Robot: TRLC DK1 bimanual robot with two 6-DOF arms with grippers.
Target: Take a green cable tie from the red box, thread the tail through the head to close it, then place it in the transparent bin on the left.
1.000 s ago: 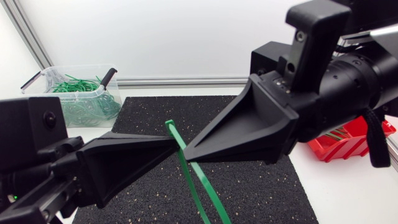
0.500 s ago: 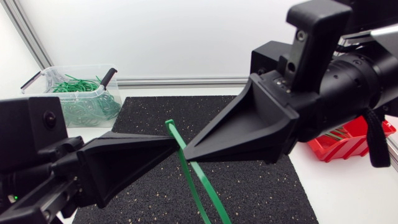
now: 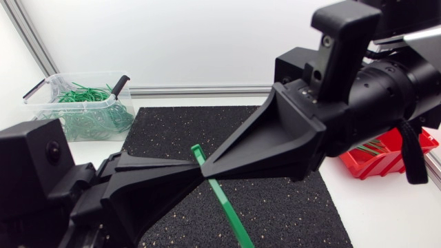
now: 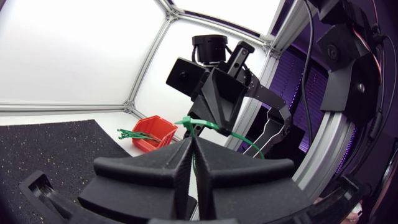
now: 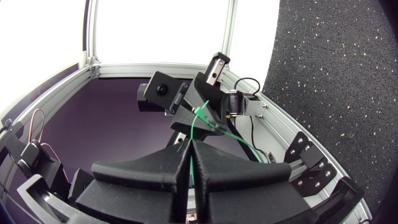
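Observation:
Above the black mat [image 3: 275, 200], my two grippers meet tip to tip, both shut on one green cable tie [image 3: 224, 203]. The left gripper [image 3: 193, 167] comes from the lower left and the right gripper [image 3: 207, 167] from the right. The tie's upper end pokes up just above the tips, and its strap slants down toward the front. From the left gripper [image 4: 191, 142] in the left wrist view, the tie [image 4: 239, 140] runs to the right gripper [image 4: 200, 119] and bows out in a loop. The right wrist view shows the tie [image 5: 198, 124] rising from the right gripper [image 5: 189, 144] to the left gripper [image 5: 202, 102].
The transparent bin [image 3: 41, 93] holding several green ties stands at the back left, beside the mat. The red box [image 3: 389, 162] with green ties sits at the right edge of the mat, partly hidden behind my right arm; the left wrist view shows the red box [image 4: 154, 129] too.
My left arm has shifted right and nearer, and the tie's upper end has moved slightly right and down. Only one strand now shows below the tips instead of two.

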